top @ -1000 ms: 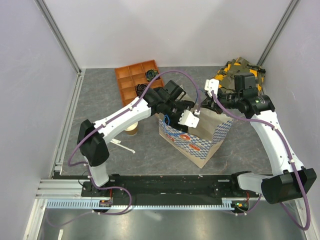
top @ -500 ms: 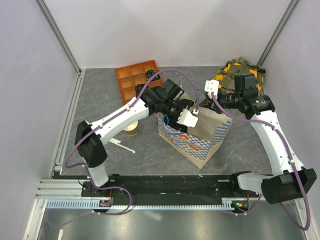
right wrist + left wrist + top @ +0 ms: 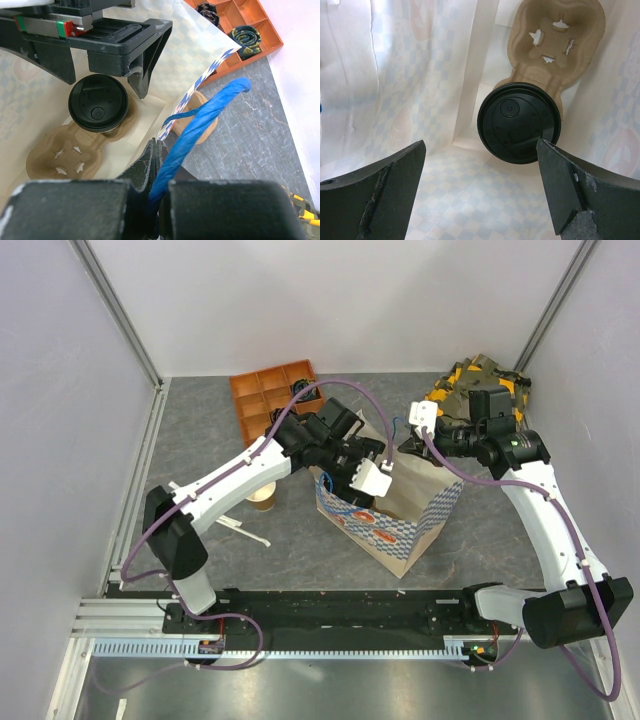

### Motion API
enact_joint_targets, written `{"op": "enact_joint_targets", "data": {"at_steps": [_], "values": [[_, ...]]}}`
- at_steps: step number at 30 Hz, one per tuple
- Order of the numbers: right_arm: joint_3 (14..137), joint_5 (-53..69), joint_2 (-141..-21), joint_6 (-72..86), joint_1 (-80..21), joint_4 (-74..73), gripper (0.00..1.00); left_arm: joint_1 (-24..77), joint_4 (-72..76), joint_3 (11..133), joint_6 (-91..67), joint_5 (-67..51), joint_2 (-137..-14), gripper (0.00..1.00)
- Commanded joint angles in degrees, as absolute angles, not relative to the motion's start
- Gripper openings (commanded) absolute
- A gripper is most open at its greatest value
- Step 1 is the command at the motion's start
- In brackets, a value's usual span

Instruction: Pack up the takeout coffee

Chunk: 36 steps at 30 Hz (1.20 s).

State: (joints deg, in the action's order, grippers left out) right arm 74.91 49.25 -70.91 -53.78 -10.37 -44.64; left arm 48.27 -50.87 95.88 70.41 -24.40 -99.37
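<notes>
Bright, even light; soft shadows
The overhead view is sharp. Inside the bag (image 3: 420,75) the walls glow washed-out (pattern nearly lost), the lid (image 3: 519,122) shows a dull sheen, and the near fingers (image 3: 375,195) and rope (image 3: 200,120) blur.

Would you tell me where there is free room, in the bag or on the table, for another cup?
Inside the bag, the cup carrier has an empty slot beside the takeout coffee. The table is bare between bag and black rail. The bag's mouth is crowded: left gripper and right gripper both there.
</notes>
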Motion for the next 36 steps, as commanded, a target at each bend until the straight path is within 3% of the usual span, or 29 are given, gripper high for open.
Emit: {"op": "enact_joint_targets", "data": {"at_steps": [1,36], "values": [[74.88,51.50,-69.43,-56.60,-10.37,-42.63,0.00,48.08,-51.24,95.80,73.92,-25.93,-95.80,1.00],[72.95,51.50,-69.26,-62.49,-10.37,-41.40,0.00,46.67,-44.65,95.45,72.16,-26.11,-91.50,1.00]]}}
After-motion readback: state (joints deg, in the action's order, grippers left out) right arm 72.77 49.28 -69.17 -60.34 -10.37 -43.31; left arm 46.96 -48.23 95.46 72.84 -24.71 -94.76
